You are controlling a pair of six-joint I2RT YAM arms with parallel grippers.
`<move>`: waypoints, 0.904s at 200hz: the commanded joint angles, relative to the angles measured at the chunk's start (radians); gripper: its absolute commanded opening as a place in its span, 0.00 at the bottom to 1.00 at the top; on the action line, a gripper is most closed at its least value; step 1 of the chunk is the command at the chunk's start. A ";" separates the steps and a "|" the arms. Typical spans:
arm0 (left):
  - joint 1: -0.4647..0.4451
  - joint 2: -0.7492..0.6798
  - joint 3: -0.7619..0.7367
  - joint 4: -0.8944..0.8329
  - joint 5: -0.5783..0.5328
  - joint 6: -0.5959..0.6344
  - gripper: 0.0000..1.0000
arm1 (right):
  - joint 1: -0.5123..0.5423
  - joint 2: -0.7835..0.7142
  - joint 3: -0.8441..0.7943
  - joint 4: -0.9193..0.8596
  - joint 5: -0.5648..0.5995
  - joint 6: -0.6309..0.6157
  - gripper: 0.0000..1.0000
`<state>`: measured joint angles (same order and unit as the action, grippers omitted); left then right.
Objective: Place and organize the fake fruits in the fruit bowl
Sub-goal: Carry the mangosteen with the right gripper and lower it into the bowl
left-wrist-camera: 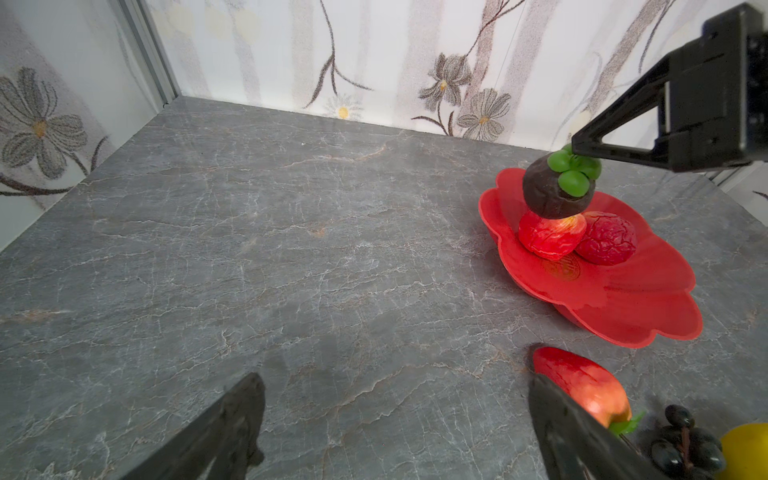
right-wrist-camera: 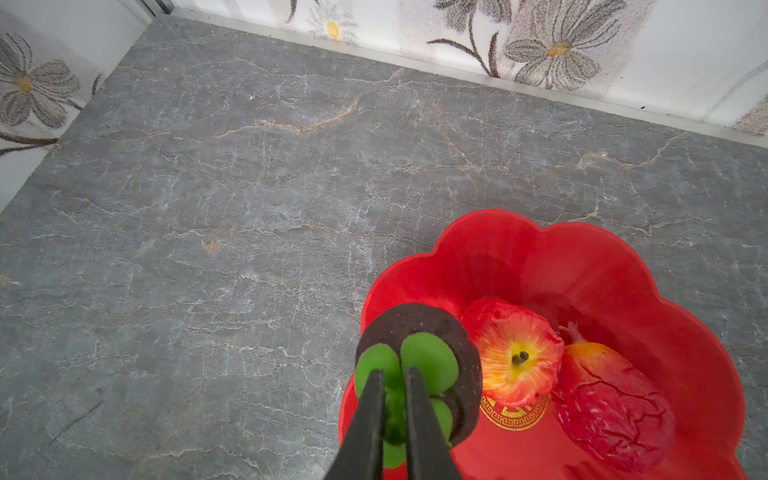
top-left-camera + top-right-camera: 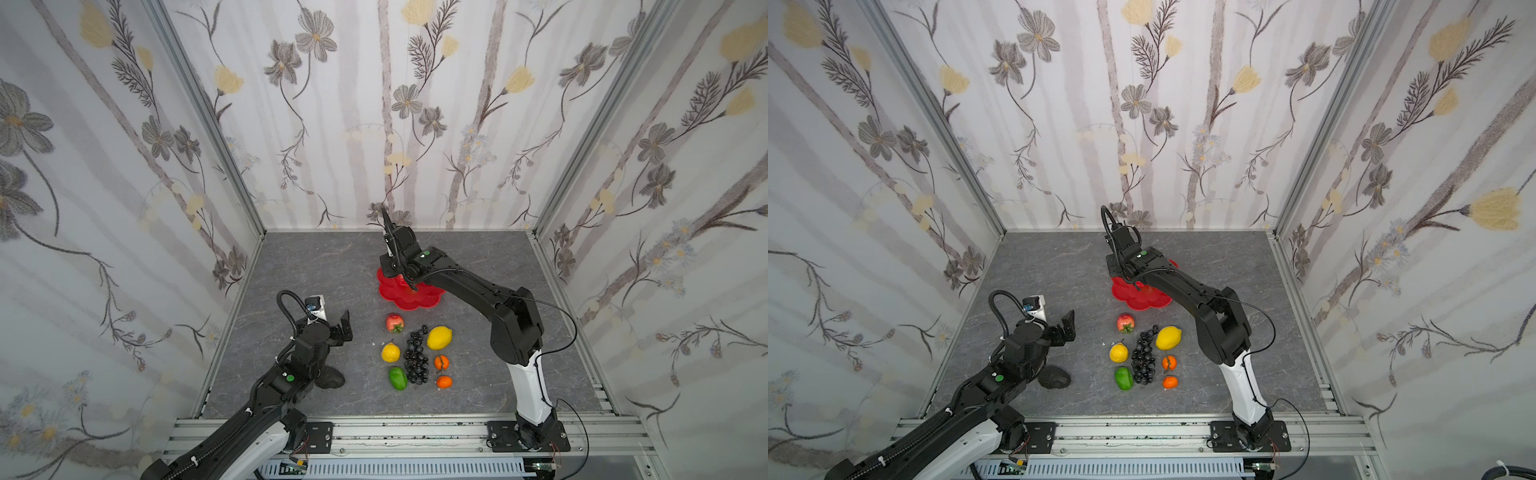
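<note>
The red scalloped fruit bowl (image 3: 419,301) (image 2: 615,266) stands at mid-table. Two red fake fruits lie in it: a red-yellow one (image 2: 515,353) and a wrinkled one (image 2: 611,415). My right gripper (image 2: 393,374) is shut on the green stem cap of a dark brown fruit (image 2: 415,318) (image 1: 544,195). That fruit hangs over the bowl's edge, close above the red-yellow fruit. My left gripper (image 1: 395,380) (image 3: 344,328) is open and empty above bare table, left of the loose fruits.
In front of the bowl lie a red apple (image 3: 395,323), lemon (image 3: 439,337), yellow pear (image 3: 390,352), black grape bunch (image 3: 417,359), green pepper (image 3: 397,377) and two oranges (image 3: 441,362). A dark fruit (image 3: 330,379) lies partly under the left arm.
</note>
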<state>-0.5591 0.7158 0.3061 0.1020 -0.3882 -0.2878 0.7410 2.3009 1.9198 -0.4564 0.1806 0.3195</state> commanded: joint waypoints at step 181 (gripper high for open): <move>0.002 0.004 -0.004 0.028 0.009 -0.004 1.00 | -0.022 0.146 0.105 -0.136 -0.013 0.031 0.15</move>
<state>-0.5583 0.7189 0.3061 0.1020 -0.3801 -0.2878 0.7177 2.4420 2.0178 -0.5911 0.1635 0.3393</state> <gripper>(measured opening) 0.997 0.149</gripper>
